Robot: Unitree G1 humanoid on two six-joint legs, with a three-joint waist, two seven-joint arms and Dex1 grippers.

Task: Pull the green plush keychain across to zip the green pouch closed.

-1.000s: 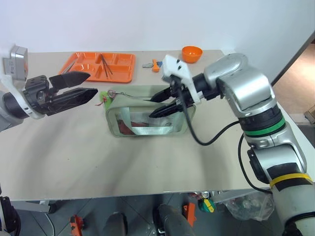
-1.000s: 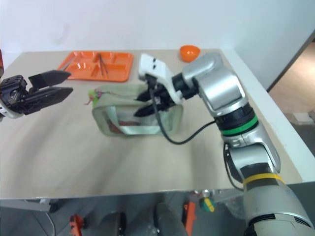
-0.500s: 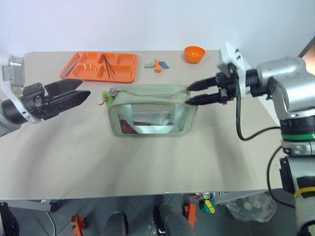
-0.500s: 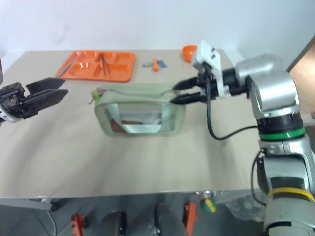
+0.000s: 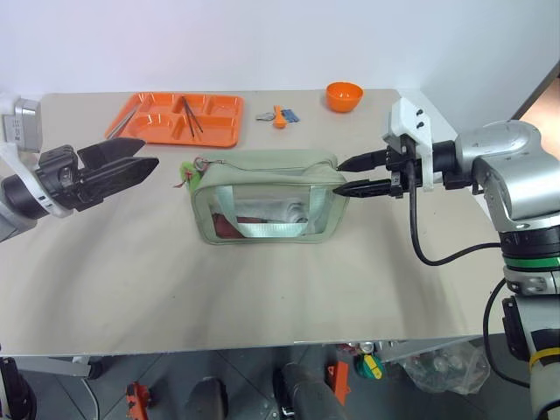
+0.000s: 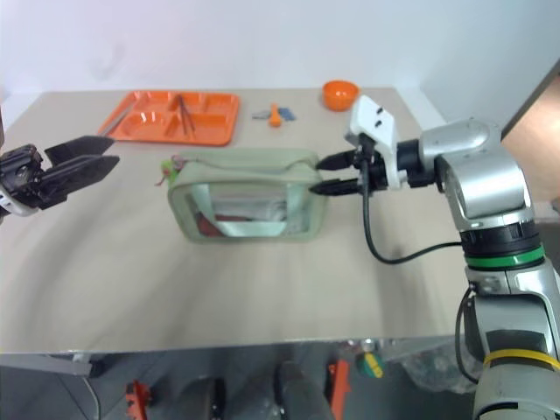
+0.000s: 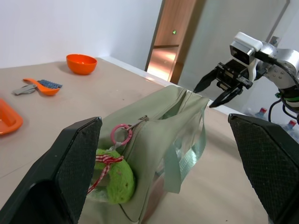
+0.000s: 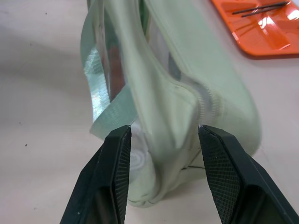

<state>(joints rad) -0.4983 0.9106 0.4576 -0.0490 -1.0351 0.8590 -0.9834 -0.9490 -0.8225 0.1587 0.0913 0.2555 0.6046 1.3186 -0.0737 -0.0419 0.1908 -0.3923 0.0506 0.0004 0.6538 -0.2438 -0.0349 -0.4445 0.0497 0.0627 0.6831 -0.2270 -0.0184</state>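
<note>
The pale green pouch [image 5: 262,168] stands upright in the middle of the table, its clear window facing me. The green plush keychain [image 5: 187,172] hangs at the pouch's left end from a pink ring, also seen as the fuzzy ball [image 7: 114,175]. My left gripper [image 5: 150,150] hovers open to the left of the keychain, apart from it. My right gripper [image 5: 339,177] is at the pouch's right end, open, with the pouch's end corner [image 8: 180,112] between its fingertips. Whether they touch the fabric is unclear.
An orange tray [image 5: 149,129] with thin tools lies at the back left. An orange bowl [image 5: 343,94] and a small blue and orange item [image 5: 278,115] sit at the back. The table's right edge runs just past my right arm.
My right gripper has swung from above the pouch's middle to its right end, with the same gap between its fingers. The left gripper has barely moved.
</note>
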